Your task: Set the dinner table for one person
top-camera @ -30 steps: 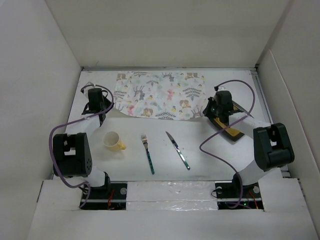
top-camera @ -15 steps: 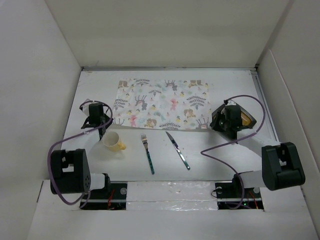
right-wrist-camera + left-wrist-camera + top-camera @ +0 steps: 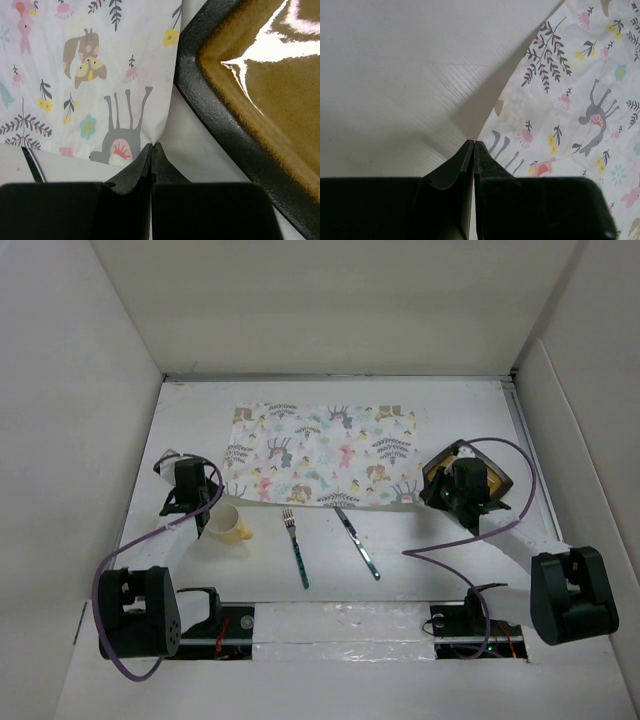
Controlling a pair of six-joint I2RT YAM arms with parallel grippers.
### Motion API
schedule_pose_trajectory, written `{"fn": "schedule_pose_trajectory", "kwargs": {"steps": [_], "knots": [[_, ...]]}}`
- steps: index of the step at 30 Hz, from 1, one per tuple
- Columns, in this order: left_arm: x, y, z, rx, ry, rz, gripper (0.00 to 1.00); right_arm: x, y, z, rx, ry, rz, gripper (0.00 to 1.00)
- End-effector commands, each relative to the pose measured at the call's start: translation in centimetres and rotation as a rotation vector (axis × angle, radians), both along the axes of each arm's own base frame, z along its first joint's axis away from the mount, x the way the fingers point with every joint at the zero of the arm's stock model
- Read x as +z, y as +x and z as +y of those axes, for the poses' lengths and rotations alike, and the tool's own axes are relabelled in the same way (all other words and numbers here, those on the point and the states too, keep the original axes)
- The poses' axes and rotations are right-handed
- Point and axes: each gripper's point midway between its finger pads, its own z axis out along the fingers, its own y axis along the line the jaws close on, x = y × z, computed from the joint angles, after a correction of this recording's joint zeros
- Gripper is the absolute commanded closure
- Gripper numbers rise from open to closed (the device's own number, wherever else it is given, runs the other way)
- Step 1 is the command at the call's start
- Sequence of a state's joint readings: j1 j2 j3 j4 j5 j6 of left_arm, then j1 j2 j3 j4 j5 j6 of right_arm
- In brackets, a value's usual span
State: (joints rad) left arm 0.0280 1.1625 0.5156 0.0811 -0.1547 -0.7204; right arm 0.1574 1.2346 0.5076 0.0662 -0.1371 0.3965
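The dinner table (image 3: 450, 550) is a white tabletop between pale panels. An animal-print placemat (image 3: 320, 452) lies across its middle. My left gripper (image 3: 220, 491) is shut on the placemat's near left corner; in the left wrist view (image 3: 473, 143) the jaws meet on the cloth (image 3: 580, 100). My right gripper (image 3: 421, 496) is shut on the near right corner; in the right wrist view (image 3: 154, 145) it pinches the cloth (image 3: 100, 60) into a small peak.
A brown plate with a black rim (image 3: 482, 470) lies under my right wrist, just right of the placemat (image 3: 260, 75). A yellow mug (image 3: 228, 523), a fork (image 3: 297, 547) and a knife (image 3: 358, 542) lie near the front; the placemat's near edge reaches the knife tip.
Both grippers have drawn back toward the near edge, dragging the placemat with them. The cloth now lies flatter and closer to the fork and knife.
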Motion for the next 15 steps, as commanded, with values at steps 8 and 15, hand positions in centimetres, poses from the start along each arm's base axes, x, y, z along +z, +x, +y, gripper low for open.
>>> {"fn": "schedule_pose_trajectory", "kwargs": {"steps": [8,15], "knots": [[0.2,-1.3,0.1,0.017,-0.012,-0.024,0.93,0.6,-0.3,0.3,0.018,0.020,-0.014,0.77],[8.0,1.5,0.4,0.023,0.006,-0.188,0.43,5.0,1.3,0.8,0.042,0.027,-0.104,0.49]]}}
